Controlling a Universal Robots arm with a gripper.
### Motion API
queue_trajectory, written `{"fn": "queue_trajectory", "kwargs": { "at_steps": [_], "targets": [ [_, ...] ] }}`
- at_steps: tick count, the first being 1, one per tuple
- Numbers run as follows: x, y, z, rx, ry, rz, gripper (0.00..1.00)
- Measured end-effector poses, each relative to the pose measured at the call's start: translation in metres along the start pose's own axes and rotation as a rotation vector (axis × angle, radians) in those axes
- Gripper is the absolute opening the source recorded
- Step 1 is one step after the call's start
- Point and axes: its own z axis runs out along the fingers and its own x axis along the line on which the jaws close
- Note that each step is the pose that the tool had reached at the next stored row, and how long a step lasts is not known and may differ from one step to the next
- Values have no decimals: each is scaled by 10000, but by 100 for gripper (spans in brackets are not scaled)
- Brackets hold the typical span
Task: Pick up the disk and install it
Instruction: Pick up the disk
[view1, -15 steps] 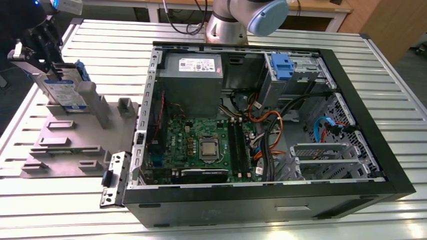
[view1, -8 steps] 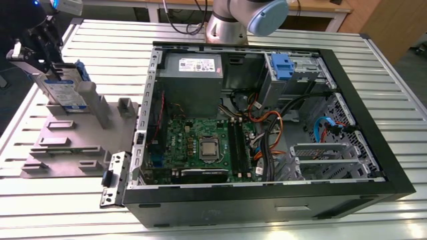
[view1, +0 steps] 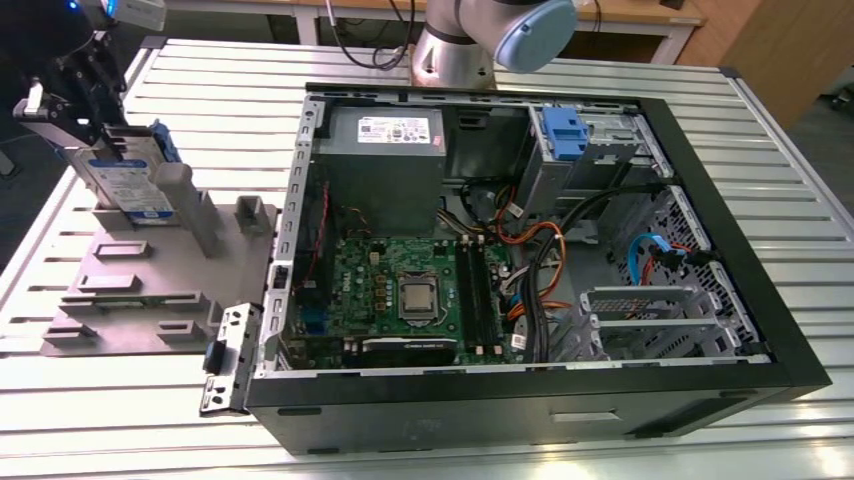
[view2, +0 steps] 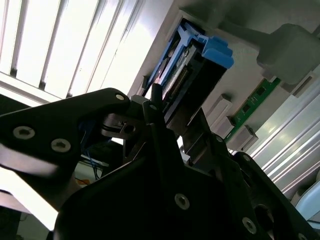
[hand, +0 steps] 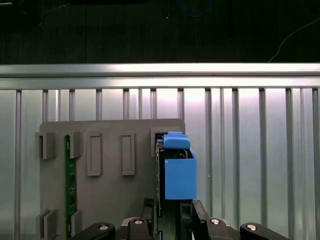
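Slatted metal table (view1: 747, 130) carries an open computer case (view1: 534, 400) and, to the exterior view's left of it, a grey holder (view1: 134, 290). You see the disk (hand: 179, 172) standing on edge in that holder. Your gripper (hand: 170, 210) is closed narrowly on the disk's two faces.

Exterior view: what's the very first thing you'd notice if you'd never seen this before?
The big open computer case in the middle of the slatted table grabs the eye, with its green motherboard and tangled cables on show. At the exterior view's left, the disk stands upright in a grey holder tray, with the gripper right at its top.
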Motion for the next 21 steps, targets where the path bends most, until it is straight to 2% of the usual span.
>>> {"fn": "queue_trajectory", "kwargs": {
  "at_steps": [10, 11, 21],
  "targets": [
    [-5, 0, 0, -1, 1, 0, 41],
    [-6, 0, 0, -1, 1, 0, 35],
    [-14, 0, 0, 0, 0, 1, 35]
  ]
}}
